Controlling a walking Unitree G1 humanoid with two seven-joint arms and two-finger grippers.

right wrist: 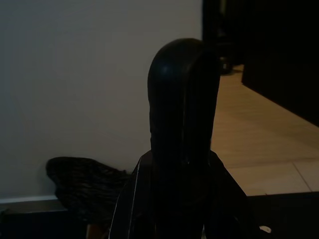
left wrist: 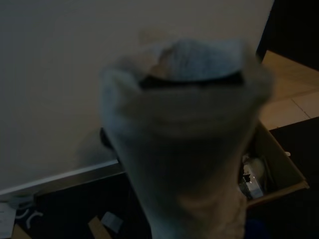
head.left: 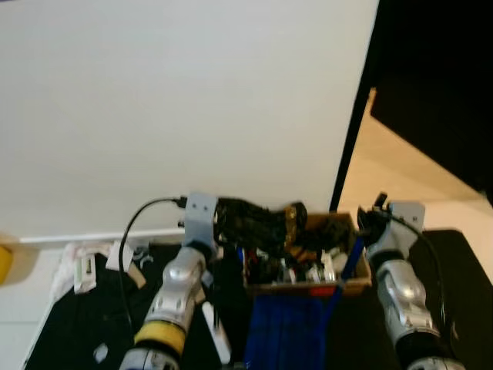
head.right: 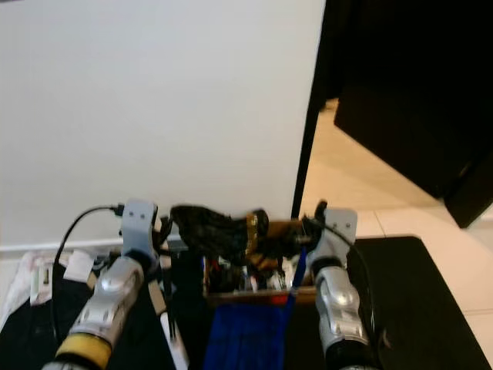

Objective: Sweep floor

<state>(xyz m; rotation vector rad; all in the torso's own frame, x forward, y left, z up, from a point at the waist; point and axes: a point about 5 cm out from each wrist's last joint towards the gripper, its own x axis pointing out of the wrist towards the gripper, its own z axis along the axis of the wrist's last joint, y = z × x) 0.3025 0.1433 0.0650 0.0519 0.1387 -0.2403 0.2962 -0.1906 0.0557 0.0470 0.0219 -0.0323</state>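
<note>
Ahead, cardboard box (head.left: pixel 308 287) between left gripper (head.left: pixel 202 212) and right gripper (head.left: pixel 385 210); finger states unclear.

Cluttered cardboard box (head.left: pixel 308 287) between arms

Two silver arms: the left arm (head.left: pixel 174 289) wears a yellow band and black cable.

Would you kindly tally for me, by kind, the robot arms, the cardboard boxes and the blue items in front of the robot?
Silver robot arms: 2 (left arm, right arm)
Cardboard boxes: 1 (cardboard box, full of clutter)
Blue dustpans: 1 (blue item below the box)
Total: 4
</note>
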